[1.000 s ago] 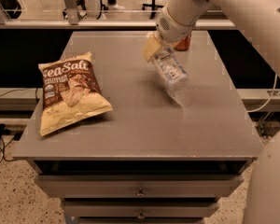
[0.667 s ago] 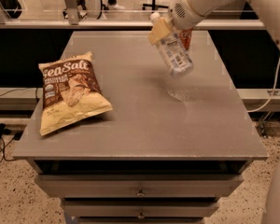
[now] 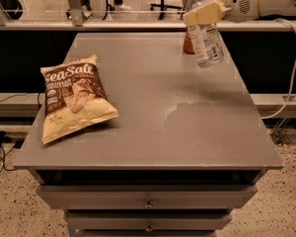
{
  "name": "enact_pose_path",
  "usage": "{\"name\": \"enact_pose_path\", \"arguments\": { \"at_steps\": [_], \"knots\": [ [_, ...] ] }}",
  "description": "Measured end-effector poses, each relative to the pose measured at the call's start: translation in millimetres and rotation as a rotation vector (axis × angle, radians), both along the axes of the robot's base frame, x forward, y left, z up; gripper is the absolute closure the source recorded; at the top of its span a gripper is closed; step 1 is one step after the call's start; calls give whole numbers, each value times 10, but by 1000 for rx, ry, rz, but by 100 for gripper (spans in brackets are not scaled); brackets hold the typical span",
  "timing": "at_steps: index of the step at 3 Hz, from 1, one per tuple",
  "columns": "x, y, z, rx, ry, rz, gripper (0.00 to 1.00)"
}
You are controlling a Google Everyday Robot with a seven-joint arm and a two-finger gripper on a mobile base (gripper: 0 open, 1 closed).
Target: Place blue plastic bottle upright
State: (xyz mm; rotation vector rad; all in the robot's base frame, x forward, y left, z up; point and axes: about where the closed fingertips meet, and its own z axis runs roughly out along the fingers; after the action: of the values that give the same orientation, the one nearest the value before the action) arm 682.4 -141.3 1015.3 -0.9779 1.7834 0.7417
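The blue plastic bottle [image 3: 206, 38] is a clear pale-bluish bottle with a white cap and a white-and-blue label. It hangs nearly upright in the air, cap up, above the far right part of the grey table [image 3: 148, 132]. My gripper [image 3: 203, 13] comes in from the upper right and is shut on the bottle's upper part, its yellowish fingers [image 3: 207, 11] across the neck. The bottle's base is well above the table top.
A bag of sea salt chips [image 3: 74, 97] lies flat on the left side of the table. A red soda can [image 3: 188, 42] stands at the far edge, partly hidden behind the bottle. Drawers sit below the table's front edge. A white cable hangs at the right.
The gripper has lifted the bottle up and toward the far right, turning it from a slanted pose to nearly upright. The chips bag has not moved.
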Motion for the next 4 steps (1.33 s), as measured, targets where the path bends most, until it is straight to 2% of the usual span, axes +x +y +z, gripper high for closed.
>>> {"name": "enact_pose_path", "arguments": {
  "at_steps": [1, 2, 3, 4],
  "knots": [
    [-172, -355, 2, 46, -132, 63, 100],
    [-225, -464, -14, 18, -216, 87, 100],
    [-217, -440, -18, 17, -215, 90, 100],
    [-270, -415, -62, 81, -245, 101, 100]
  ]
}}
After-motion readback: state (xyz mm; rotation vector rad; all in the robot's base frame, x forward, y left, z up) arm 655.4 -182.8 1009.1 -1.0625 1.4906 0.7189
